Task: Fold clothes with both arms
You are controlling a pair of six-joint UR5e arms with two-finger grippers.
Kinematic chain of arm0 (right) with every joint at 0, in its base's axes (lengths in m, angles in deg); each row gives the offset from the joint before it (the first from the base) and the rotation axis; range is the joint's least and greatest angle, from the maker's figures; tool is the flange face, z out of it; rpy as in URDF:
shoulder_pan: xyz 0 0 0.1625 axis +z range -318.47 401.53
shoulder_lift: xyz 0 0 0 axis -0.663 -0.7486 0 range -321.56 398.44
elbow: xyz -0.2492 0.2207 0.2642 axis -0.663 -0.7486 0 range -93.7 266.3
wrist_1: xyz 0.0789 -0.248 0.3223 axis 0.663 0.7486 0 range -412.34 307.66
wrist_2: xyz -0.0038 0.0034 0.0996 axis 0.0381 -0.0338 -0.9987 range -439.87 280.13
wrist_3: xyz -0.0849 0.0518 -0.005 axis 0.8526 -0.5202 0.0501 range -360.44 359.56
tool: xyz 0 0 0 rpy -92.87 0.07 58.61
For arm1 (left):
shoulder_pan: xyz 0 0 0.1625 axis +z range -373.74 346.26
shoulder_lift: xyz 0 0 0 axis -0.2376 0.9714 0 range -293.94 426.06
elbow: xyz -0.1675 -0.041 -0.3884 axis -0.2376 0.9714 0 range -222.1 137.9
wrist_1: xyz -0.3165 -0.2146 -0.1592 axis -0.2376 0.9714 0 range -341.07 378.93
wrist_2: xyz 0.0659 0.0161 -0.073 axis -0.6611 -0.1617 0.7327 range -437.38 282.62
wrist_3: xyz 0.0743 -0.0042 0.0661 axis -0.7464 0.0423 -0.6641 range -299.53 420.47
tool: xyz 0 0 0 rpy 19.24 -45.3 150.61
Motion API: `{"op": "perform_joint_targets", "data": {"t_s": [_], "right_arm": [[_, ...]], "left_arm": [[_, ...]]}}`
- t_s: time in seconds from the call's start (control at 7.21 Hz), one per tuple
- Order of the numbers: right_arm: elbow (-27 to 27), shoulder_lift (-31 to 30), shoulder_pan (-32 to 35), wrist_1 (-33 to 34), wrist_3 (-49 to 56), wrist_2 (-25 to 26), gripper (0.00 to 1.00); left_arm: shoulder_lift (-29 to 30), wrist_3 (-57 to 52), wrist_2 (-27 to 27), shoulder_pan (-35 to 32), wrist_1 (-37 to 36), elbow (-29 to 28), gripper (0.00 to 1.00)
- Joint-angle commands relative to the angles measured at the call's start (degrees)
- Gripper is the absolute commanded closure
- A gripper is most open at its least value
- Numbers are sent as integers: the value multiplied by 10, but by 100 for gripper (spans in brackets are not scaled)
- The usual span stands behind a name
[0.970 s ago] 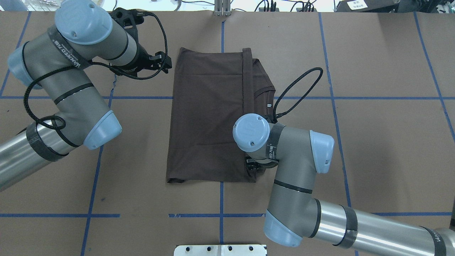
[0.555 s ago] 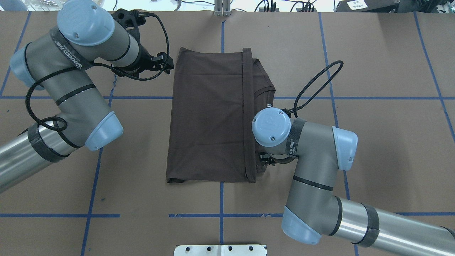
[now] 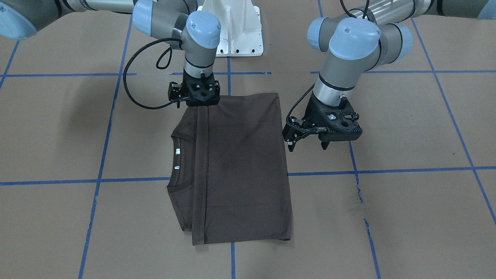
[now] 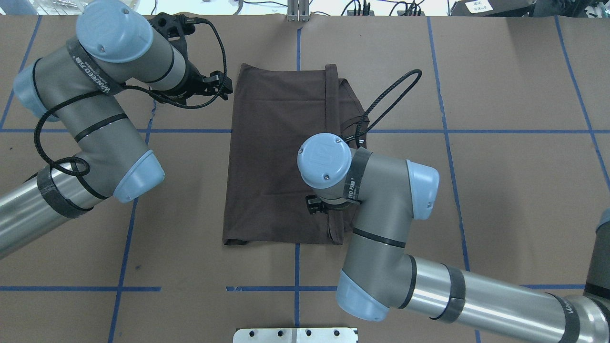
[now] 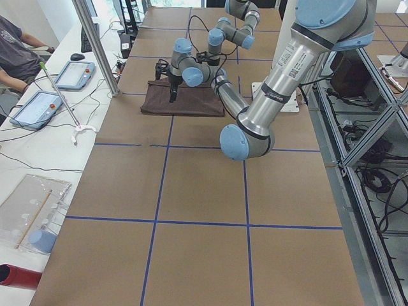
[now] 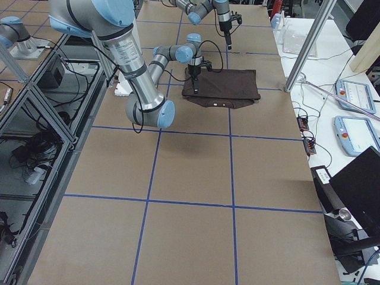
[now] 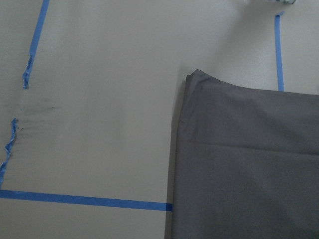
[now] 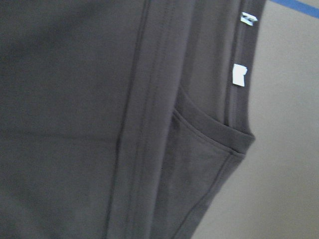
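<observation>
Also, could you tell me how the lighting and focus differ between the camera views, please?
Overhead exterior: even light, sharp T-shirt. Front-facing: soft shadows on the table. Left wrist: washed out, T-shirt looks grey. Right wrist: dim, close, slightly soft.

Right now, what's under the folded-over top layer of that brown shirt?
Peeking out beside the T-shirt's top layer are its collar and two small white neck tags, lying on the brown table. Anything further under that layer is covered.

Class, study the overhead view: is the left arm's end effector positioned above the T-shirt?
No, the left end effector sits over bare table beside the T-shirt's far left corner, apart from the fabric.
</observation>
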Motion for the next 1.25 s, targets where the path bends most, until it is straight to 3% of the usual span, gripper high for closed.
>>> {"op": "perform_joint_targets", "data": {"t_s": [0.0, 1.11], "right_arm": [[-41, 21, -19, -8, -4, 3, 0], [-46, 11, -23, 45, -2, 0, 0]], "left_arm": [[-2, 1, 0, 0, 3, 0, 0], [1, 4, 0, 0, 3, -1, 0]]}}
